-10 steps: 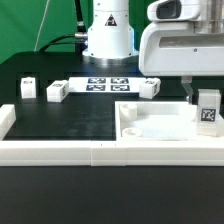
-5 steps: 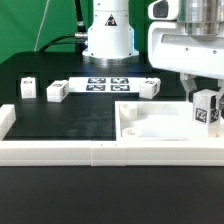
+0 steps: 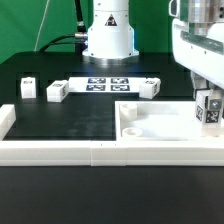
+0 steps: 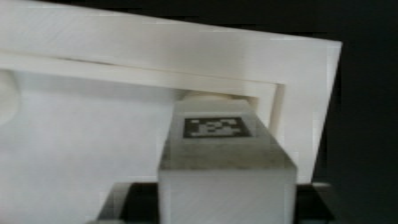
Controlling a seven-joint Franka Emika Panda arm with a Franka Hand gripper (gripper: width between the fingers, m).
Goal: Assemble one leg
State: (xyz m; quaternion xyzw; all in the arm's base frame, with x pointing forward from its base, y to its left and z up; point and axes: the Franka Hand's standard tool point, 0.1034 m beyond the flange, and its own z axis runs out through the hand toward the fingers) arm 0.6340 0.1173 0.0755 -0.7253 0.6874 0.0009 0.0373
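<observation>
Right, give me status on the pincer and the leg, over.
Pincer shut on the leg. Leg upright over the white panel, at its corner on the exterior view's right. Seating not confirmed. Nothing in the way.

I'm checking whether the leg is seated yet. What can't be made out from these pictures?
- Leg bottom end: exterior view, hidden behind the panel rim; contact cannot be told.
- Gripper fingers: exterior view, cut by the right edge.
- Leg lower part: wrist view, blurred, hiding what lies beneath.
</observation>
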